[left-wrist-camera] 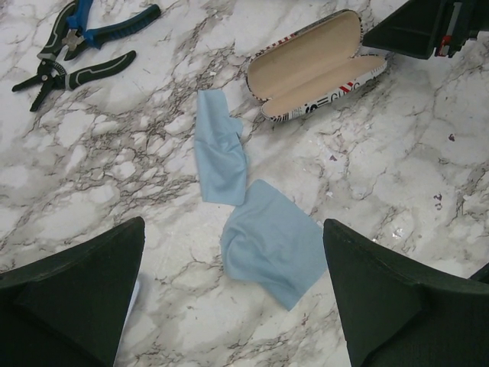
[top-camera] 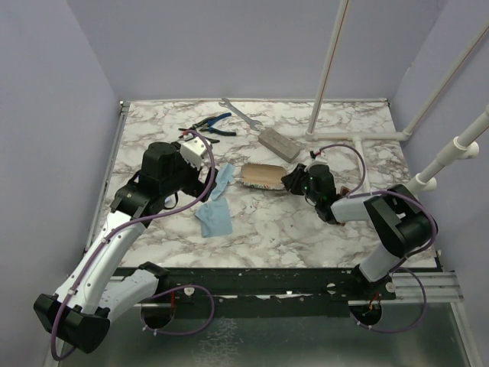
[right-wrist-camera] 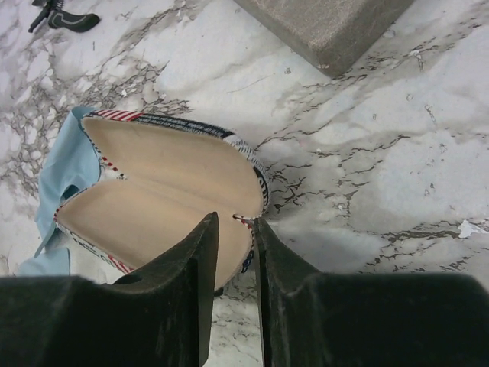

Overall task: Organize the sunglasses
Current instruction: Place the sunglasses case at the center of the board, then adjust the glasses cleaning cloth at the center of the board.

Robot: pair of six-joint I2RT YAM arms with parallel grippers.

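Just ahead of the right gripper (right-wrist-camera: 233, 222), the case (right-wrist-camera: 160, 191) lies open on the worktop (right-wrist-camera: 397, 168), its lining up and empty. The gripper is pinched narrow on the near rim, apparently to steady the case for loading. Below the left gripper (left-wrist-camera: 233, 225), which is spread wide and holds nothing, lies the cloth (left-wrist-camera: 267, 237); the sunglasses show only in part.
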